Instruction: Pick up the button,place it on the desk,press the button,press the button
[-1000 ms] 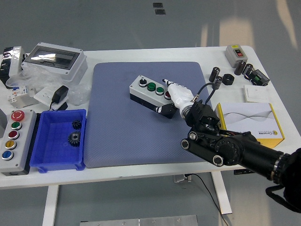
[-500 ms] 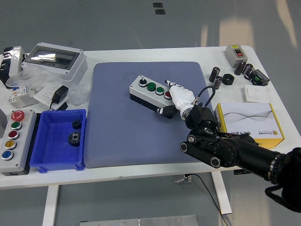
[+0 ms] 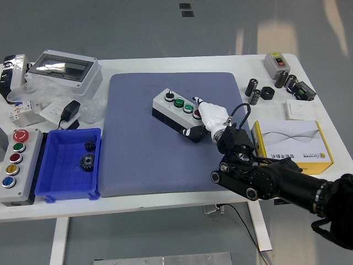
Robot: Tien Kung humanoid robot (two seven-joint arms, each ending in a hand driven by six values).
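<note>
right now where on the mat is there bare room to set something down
Bare mat left of and in front of the button box, up to the blue bin; also its far strip. Crowded right of the box, where the right hand sits.

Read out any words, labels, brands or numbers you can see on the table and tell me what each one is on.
None can be read.
Yellow and white cardboard box: a line of dark print near its lower right corner, too small to read.
Grey switch box with red and black buttons: no legible marking.
Grey four-button control box by the right robot hand: no legible labels.
Grey five-button station at the left: no legible labels.
</note>
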